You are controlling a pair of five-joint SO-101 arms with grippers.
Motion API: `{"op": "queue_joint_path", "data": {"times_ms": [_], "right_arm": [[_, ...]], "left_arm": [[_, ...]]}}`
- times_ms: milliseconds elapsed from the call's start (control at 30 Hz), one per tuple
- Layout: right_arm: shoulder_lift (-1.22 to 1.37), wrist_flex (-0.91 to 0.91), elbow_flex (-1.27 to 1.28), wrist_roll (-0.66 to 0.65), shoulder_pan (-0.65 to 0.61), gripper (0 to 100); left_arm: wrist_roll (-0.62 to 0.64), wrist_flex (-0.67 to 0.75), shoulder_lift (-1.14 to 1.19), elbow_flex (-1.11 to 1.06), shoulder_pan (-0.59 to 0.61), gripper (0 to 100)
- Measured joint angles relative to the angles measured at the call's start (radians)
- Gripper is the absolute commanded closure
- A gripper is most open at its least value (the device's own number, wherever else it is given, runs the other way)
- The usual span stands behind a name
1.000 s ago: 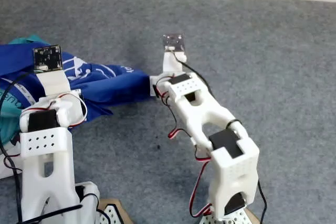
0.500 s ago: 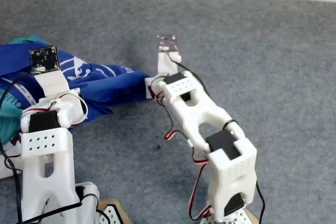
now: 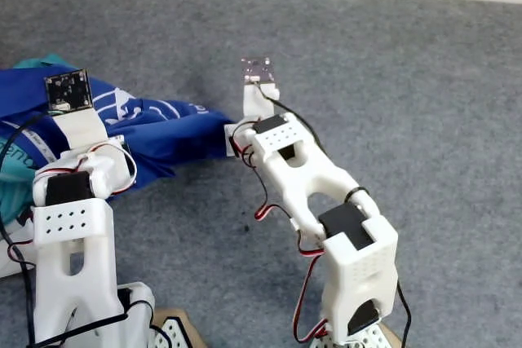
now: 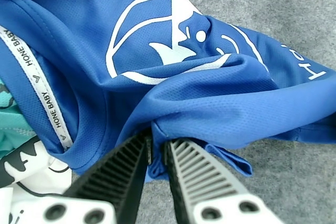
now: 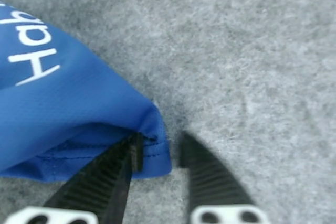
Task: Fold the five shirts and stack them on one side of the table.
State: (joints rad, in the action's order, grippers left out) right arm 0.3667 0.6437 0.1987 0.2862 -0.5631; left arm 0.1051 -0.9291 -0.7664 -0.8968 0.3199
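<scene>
A blue shirt (image 3: 163, 128) with white print lies crumpled at the table's left, its lower hem stretched toward the middle. My left gripper (image 4: 157, 139) is shut on a fold of the blue shirt (image 4: 199, 98) near its collar. My right gripper (image 5: 157, 149) stands open at the lower hem, and the corner of the blue shirt (image 5: 63, 103) lies between its fingers, against one finger (image 5: 123, 163) and clear of the other. In the high view the right gripper (image 3: 233, 136) sits low at that hem end.
Under the blue shirt at the far left lie a teal shirt (image 3: 15, 193) and a white shirt with dark print (image 4: 26, 169). Grey felt table (image 3: 408, 103) stretches bare to the right and to the back.
My right arm has shifted left, bringing its gripper up to the lower hem. The left arm and the shirt have barely moved.
</scene>
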Motion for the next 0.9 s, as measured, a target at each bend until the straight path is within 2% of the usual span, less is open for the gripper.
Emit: {"op": "queue_joint_path", "data": {"times_ms": [233, 333, 467, 633, 900], "right_arm": [[0.0, -0.006, 0.028, 0.0, -0.002, 99.2], [0.0, -0.005, 0.029, 0.0, 0.043, 99.2], [-0.023, 0.034, 0.025, 0.002, 0.16, 99.2], [-0.138, 0.046, 0.0, 0.002, 0.367, 99.2], [-0.331, 0.075, 0.0, 0.002, 0.52, 99.2]], "left_arm": [[0.0, 0.0, 0.0, 0.0, 0.0, 99], [0.003, 0.005, 0.0, 0.0, -0.035, 99], [0.002, 0.089, 0.0, 0.0, -0.095, 99], [0.002, 0.203, 0.0, 0.0, -0.147, 99], [0.002, 0.226, 0.0, 0.137, -0.29, 99]]}}
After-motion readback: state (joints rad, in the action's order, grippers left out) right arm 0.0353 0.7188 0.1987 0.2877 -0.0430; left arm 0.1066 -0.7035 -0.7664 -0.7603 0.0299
